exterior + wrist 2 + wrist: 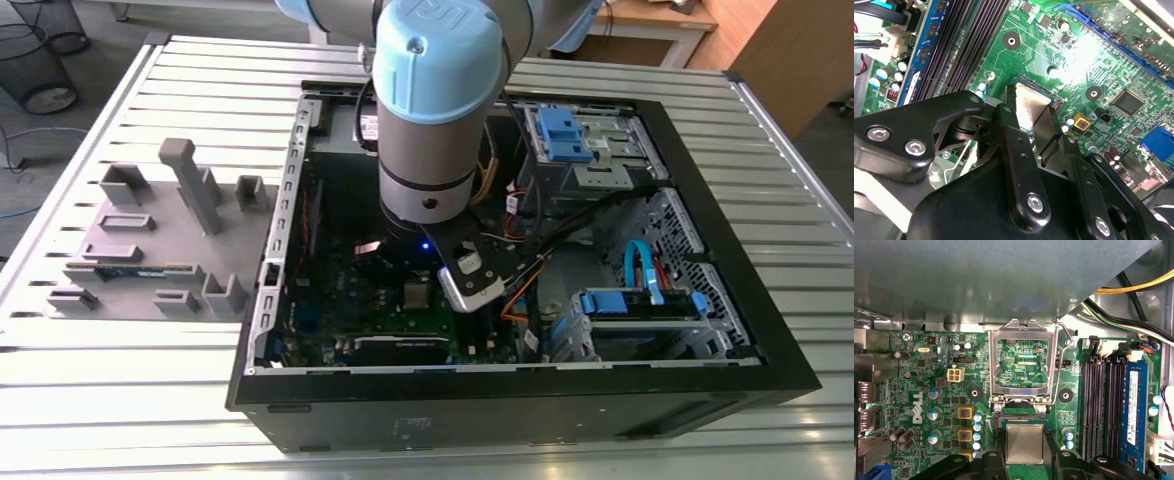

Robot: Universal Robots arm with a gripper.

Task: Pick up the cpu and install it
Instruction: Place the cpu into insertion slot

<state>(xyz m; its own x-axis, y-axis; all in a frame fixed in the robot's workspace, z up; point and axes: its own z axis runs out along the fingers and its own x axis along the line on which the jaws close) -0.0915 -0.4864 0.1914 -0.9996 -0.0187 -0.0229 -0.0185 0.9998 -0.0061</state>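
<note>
A big metal bench (pixel 134 400) made of long slats stands in a room. Past its far edge there are wire baskets (pixel 40 60) on the floor and a wooden desk (pixel 667 25). A black computer case (pixel 534 420) lies open on its side in the middle of the bench, and its bottom wall is close to the near edge. A grey tray (pixel 80 215) with upright holders sits beside the case, near the bench's edge on the exterior view's left.

The arm (pixel 427 120) comes in from the far edge and points straight down into the open case. Its wrist is low inside, just over the green motherboard (pixel 929 390).

In both wrist views the gripper (pixel 1025 456) (pixel 1029 114) is clenched on the cpu (pixel 1025 440) (pixel 1028 102). One black finger (pixel 1019 165) presses on one side of the shiny square chip and the other finger presses on the other side. The cpu lies flat, right at the socket (pixel 1021 416) in the middle of the motherboard. I cannot tell if it touches the socket or hangs just above it. The socket's metal frame (pixel 1021 327) is flipped up and open just beside the cpu. The long black memory slots (pixel 1099 405) and a blue memory stick (pixel 1134 410) run along one side of the socket.
</note>
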